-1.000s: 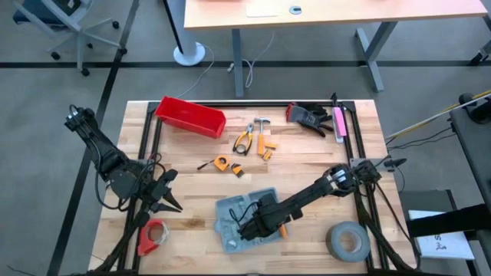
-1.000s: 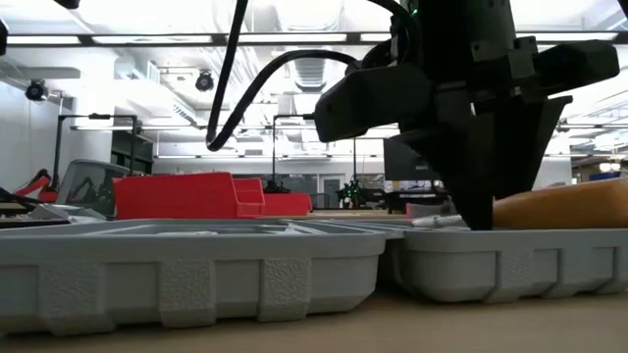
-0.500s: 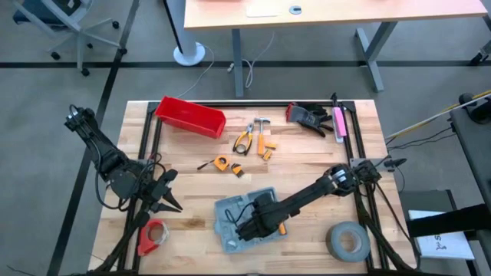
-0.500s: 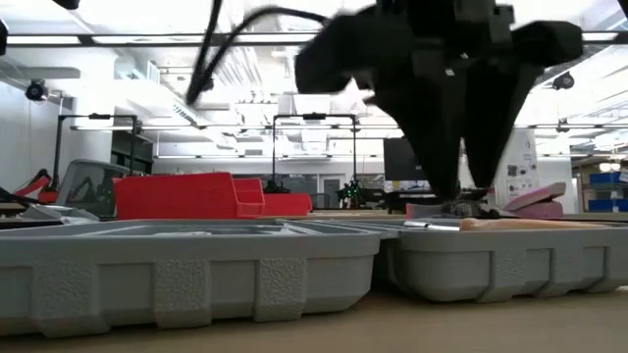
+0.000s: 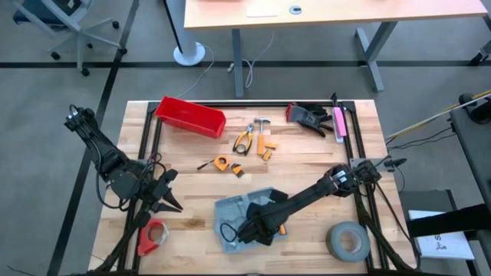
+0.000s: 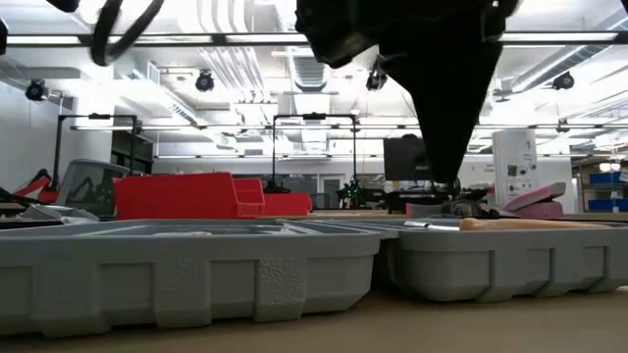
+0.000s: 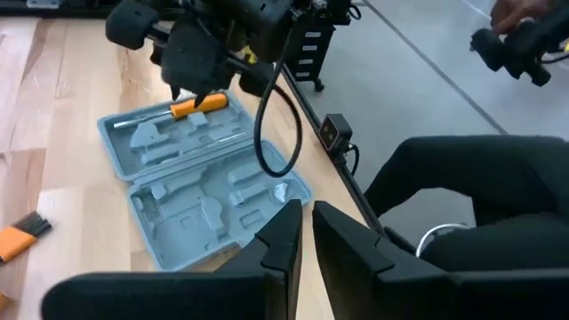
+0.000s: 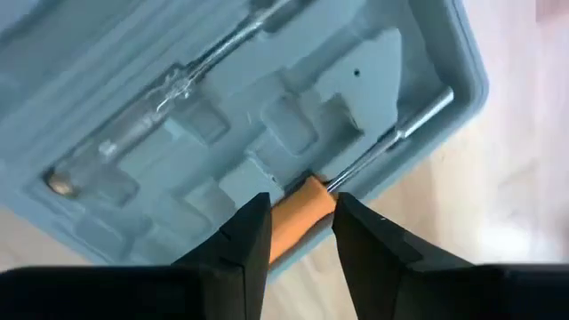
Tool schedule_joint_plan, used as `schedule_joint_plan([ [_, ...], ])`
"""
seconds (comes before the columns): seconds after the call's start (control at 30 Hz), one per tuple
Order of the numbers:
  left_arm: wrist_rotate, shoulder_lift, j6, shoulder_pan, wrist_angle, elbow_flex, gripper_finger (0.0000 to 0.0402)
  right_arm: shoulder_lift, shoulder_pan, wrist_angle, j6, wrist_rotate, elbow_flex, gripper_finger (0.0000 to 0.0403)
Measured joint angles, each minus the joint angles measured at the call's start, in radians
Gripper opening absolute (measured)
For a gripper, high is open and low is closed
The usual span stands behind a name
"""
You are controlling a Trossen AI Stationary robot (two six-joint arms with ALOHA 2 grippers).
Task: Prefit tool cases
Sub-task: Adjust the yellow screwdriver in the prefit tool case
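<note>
Wooden tabletop (image 5: pixel 192 192) from above: open tool case (image 5: pixel 234 222) at the near middle, right gripper (image 5: pixel 257 228) over it; left gripper (image 5: pixel 170 195) waits off to its left. Low view: case walls up close, red bin (image 6: pixel 177 196) behind. Left wrist: fingers (image 7: pixel 280 236) pressed together, holding nothing. Right wrist: fingers (image 8: pixel 249 236) narrowly parted astride an orange-handled screwdriver (image 8: pixel 298 213) lying in the case; can't tell if gripped.

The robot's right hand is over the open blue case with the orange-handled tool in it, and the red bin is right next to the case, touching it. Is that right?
Not quite. The right gripper is over the open tool case with the orange-handled tool, but the red bin isn't touching the case. The high view shows it far off, at the table's far edge.
</note>
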Motion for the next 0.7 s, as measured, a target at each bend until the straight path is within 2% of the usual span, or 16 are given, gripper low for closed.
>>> schedule_joint_plan([
  [0.23,-0.050,0.003,-0.107,0.000,0.001,0.000,0.0037,-0.008,0.029,0.006,-0.189,0.072,-0.001,0.0092],
  [0.4,-0.077,0.016,-0.122,0.000,0.011,0.000,0.0037,-0.038,0.031,0.044,-0.190,0.133,-0.003,0.0080],
  [0.7,-0.078,0.032,-0.121,0.000,0.046,0.000,0.0037,-0.179,0.033,0.113,-0.187,0.223,-0.002,0.0056],
])
